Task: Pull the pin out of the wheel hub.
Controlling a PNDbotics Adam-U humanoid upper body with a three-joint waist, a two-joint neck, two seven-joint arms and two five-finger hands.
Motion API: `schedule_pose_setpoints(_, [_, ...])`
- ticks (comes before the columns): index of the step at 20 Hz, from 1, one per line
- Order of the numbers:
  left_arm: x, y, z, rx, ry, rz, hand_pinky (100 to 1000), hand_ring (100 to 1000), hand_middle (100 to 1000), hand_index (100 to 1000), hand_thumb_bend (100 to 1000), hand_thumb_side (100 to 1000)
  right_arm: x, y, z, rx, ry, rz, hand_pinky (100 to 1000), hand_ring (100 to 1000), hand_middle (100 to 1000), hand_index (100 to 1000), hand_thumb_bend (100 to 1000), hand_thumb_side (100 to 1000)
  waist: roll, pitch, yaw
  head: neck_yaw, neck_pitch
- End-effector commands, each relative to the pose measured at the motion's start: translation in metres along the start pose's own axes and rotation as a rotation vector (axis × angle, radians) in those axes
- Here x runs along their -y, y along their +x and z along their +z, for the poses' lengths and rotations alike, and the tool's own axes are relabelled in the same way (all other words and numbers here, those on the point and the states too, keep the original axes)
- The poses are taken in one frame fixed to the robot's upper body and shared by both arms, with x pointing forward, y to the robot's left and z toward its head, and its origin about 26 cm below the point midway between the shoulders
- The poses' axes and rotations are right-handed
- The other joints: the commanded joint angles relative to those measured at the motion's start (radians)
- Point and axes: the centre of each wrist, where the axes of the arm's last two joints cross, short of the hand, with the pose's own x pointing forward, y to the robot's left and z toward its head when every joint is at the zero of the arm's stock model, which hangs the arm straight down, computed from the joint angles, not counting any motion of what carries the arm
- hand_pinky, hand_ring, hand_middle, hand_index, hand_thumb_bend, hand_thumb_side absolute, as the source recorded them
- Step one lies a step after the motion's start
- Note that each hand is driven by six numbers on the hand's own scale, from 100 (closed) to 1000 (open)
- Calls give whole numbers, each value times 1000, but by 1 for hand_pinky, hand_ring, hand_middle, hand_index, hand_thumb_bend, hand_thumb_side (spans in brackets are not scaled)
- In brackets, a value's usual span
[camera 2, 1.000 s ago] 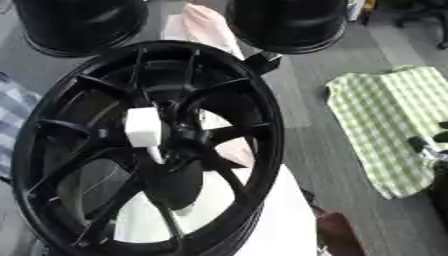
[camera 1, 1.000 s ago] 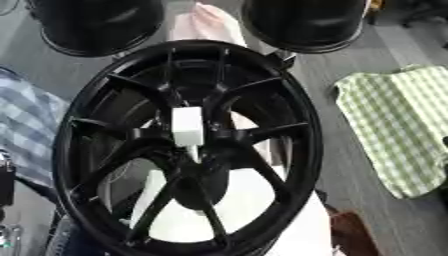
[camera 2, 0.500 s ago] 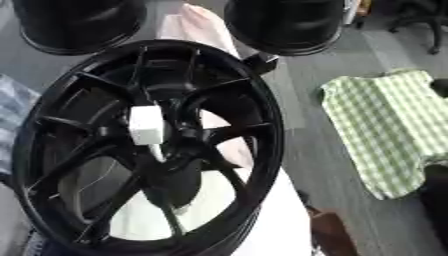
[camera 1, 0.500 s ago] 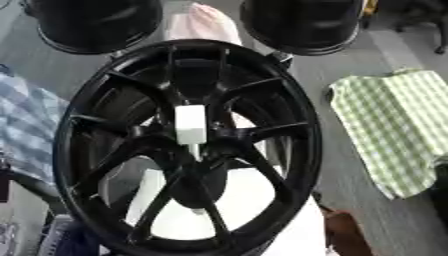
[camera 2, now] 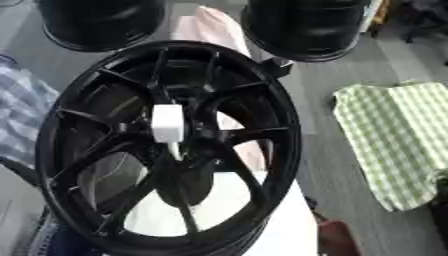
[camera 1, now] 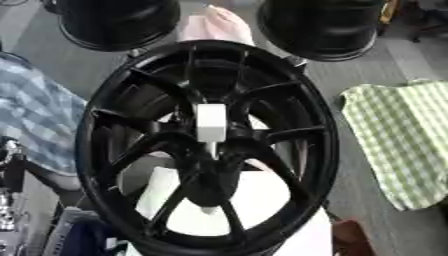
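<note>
A large black spoked wheel hub [camera 1: 105, 130] lies flat and fills the middle of both views. A white pin [camera 1: 211, 122] with a blocky head and a thin stem stands in the hub's centre bore. No hand touches it. A dark part with silver bits at the left edge of the left eye view looks like my left hand [camera 1: 12, 167], well apart from the hub's centre. A dark sliver at the lower right edge of the right eye view may be my right hand [camera 2: 441, 200], beside the green cloth. Neither shows enough to read.
Two more black wheels [camera 1: 118, 22] [camera 1: 324, 25] stand at the far edge. A green checked cloth [camera 1: 402, 140] lies at the right, a blue checked cloth [camera 1: 31, 115] at the left. White material [camera 1: 262, 200] shows under the hub.
The whole picture has shifted a little, so the camera moved. The dark and silver shape at the right edge has moved up and nearly out of view. The pin has not moved in the hub.
</note>
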Motion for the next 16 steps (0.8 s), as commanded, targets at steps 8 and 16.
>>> schedule_pose_setpoints(8, [-14,-2,-8,23,18,-54,776,757,562,773,100,822,-34,21,-100,152,206,40,722,786,705,799,674,271,-10,-43,-2,-63,34])
schedule_pose_setpoints(16, [-10,-5,-4,21,0,-71,777,758,564,774,100,821,-86,60,-138,164,209,61,709,788,712,822,708,295,-18,-59,6,-105,65])
